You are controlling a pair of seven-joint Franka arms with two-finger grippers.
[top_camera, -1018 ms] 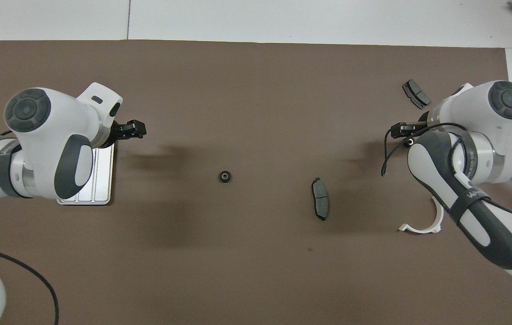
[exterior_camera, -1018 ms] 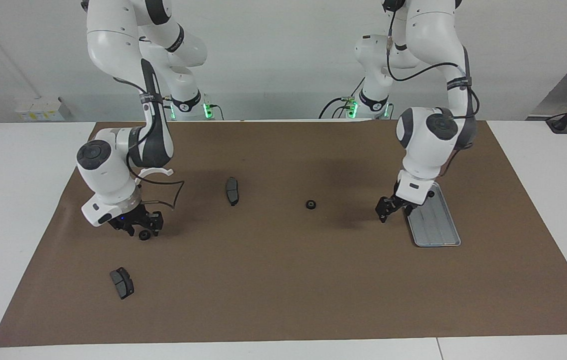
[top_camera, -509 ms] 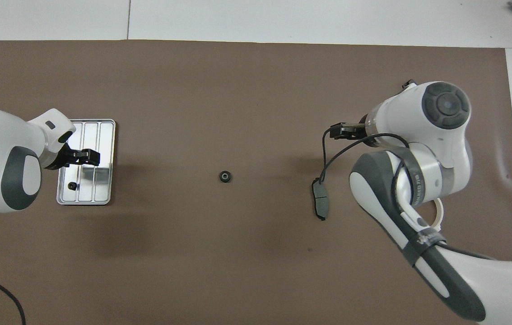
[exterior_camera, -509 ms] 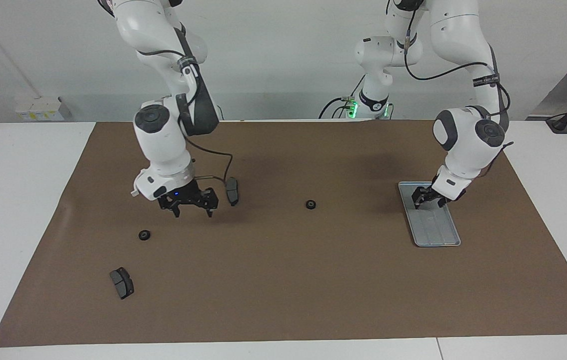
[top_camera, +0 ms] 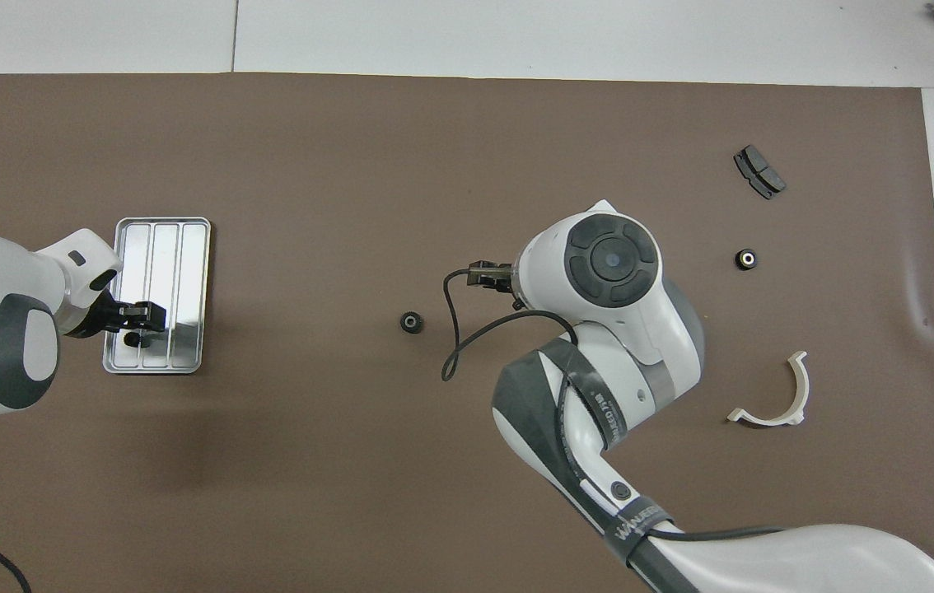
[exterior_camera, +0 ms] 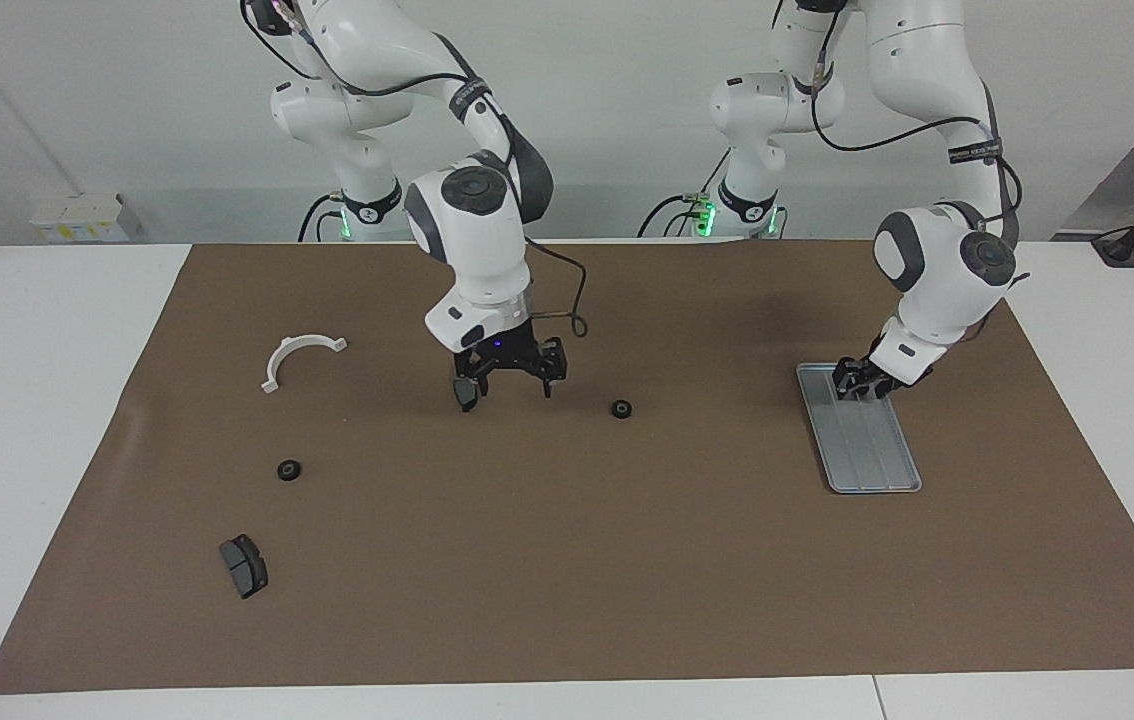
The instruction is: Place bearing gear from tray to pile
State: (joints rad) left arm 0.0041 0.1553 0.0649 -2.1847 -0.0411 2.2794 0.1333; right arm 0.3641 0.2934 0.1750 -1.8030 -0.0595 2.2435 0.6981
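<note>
The grey ribbed tray (exterior_camera: 869, 450) lies toward the left arm's end of the table; it also shows in the overhead view (top_camera: 167, 247). My left gripper (exterior_camera: 855, 384) is low over the tray's end nearest the robots. A small black bearing gear (top_camera: 134, 338) lies in the tray right at its fingertips. A second bearing gear (exterior_camera: 620, 409) lies mid-table. A third bearing gear (exterior_camera: 289, 470) lies in the pile, between the white half-ring bracket (exterior_camera: 299, 355) and a dark brake pad (exterior_camera: 244, 565). My right gripper (exterior_camera: 512, 385) is open and empty, between the other brake pad (exterior_camera: 467, 395) and the mid-table gear.
A brown mat (exterior_camera: 567, 600) covers the table, with white table edge around it. The right arm's wrist and cable hang over the mid-table brake pad and hide it in the overhead view. The mid-table gear (top_camera: 410, 322) lies beside that wrist.
The right gripper let go of a bearing gear at the pile, rose and swung to mid-table past the brake pad. The left gripper moved onto the tray and down by its gear.
</note>
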